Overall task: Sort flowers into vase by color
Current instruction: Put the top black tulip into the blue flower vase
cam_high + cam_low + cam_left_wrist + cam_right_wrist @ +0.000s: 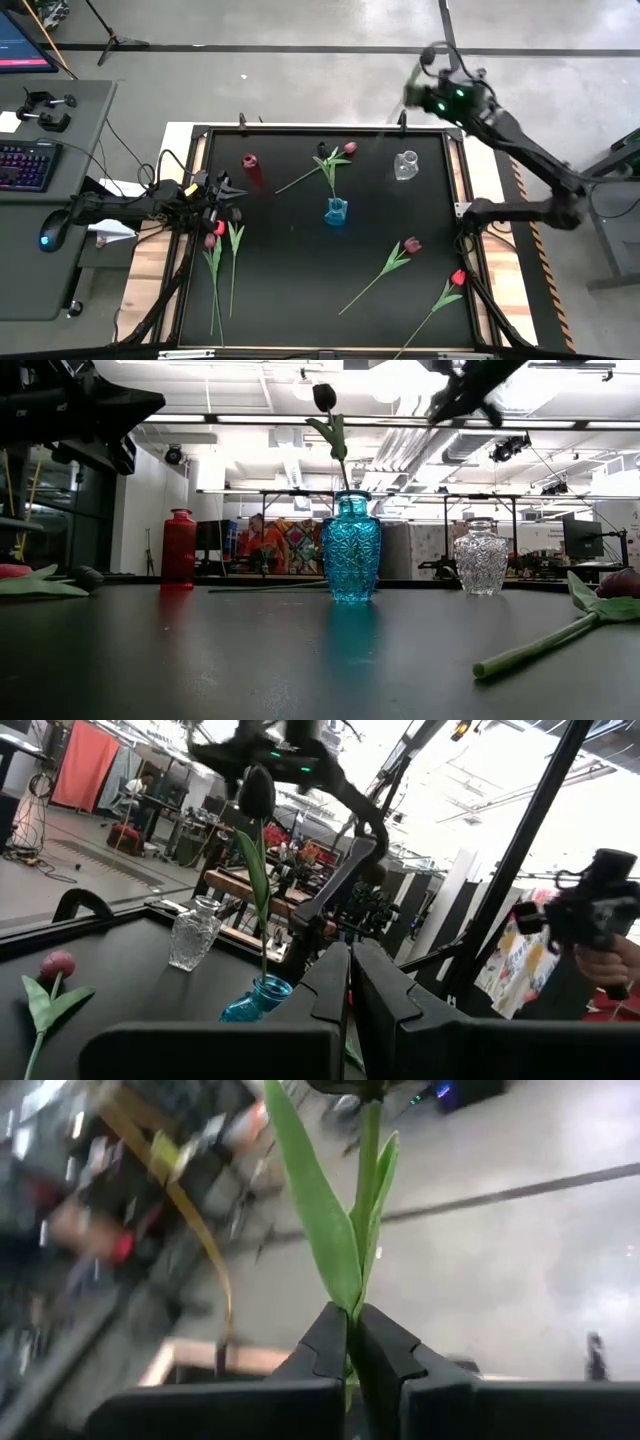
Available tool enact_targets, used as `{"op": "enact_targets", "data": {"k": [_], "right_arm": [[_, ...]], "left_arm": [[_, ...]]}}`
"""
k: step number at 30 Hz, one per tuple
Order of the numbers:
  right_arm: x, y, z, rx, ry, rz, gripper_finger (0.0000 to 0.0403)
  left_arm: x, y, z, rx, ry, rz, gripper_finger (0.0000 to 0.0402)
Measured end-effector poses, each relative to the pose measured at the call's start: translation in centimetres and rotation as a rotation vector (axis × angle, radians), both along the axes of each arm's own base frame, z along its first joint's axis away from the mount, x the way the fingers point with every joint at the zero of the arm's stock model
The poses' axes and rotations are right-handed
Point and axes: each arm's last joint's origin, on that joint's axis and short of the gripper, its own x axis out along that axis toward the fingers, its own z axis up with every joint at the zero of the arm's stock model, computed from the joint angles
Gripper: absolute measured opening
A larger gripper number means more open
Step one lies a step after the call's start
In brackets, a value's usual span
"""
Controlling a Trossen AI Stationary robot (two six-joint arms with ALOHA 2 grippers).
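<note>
My right gripper [352, 1342] is clamped on the stem of a dark tulip [335, 1230], held high over the table's [300, 280] far right corner. My left gripper [350, 982] rests closed and empty at the left edge, beside three tulips [222, 262]; another dark tulip [330, 430] stands in the blue vase [351, 547].

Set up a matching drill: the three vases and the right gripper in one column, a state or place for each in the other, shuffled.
1. blue vase
2. red vase
3. clear vase
4. right gripper

A. shut on a green stem
B. no flower in it, nearest the left gripper
C. holds a dark tulip
D. no flower in it, on the right arm's side of the table

Pairs: 1-C, 2-B, 3-D, 4-A
</note>
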Motion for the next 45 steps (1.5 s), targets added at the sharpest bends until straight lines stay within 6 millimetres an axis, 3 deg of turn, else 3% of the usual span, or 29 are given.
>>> {"op": "enact_targets", "data": {"k": [3, 7, 11, 17, 21, 30, 45], "right_arm": [[-1.2, 3.6, 0.1, 0.032, 0.095, 0.131, 0.0000], [-1.2, 7.4, -0.3, 0.067, 0.190, 0.295, 0.0000], [0.5, 10.3, -0.2, -0.008, 0.207, 0.434, 0.0000], [4.3, 13.8, 1.0, -0.259, 0.128, 0.584, 0.0000], [6.6, 14.9, 1.4, -0.372, 0.068, 0.637, 0.0000], [11.8, 16.2, -0.8, -0.462, 0.117, 0.651, 0.0000], [15.3, 16.9, -4.5, -0.411, 0.233, 0.624, 0.0000]], "left_arm": [[0.0, 0.0, 0.0, 0.000, 0.000, 0.000, 0.0003], [0.0, 0.0, 0.0, 0.000, 0.000, 0.000, 0.0003], [0.0, 0.0, 0.0, 0.000, 0.000, 0.000, 0.0003], [0.0, 0.0, 0.0, 0.000, 0.000, 0.001, 0.0003], [0.0, 0.0, 0.0, 0.000, 0.000, 0.000, 0.0003], [0.0, 0.0, 0.0, 0.000, 0.000, 0.000, 0.0003], [0.0, 0.0, 0.0, 0.000, 0.000, 0.001, 0.0003]]}}
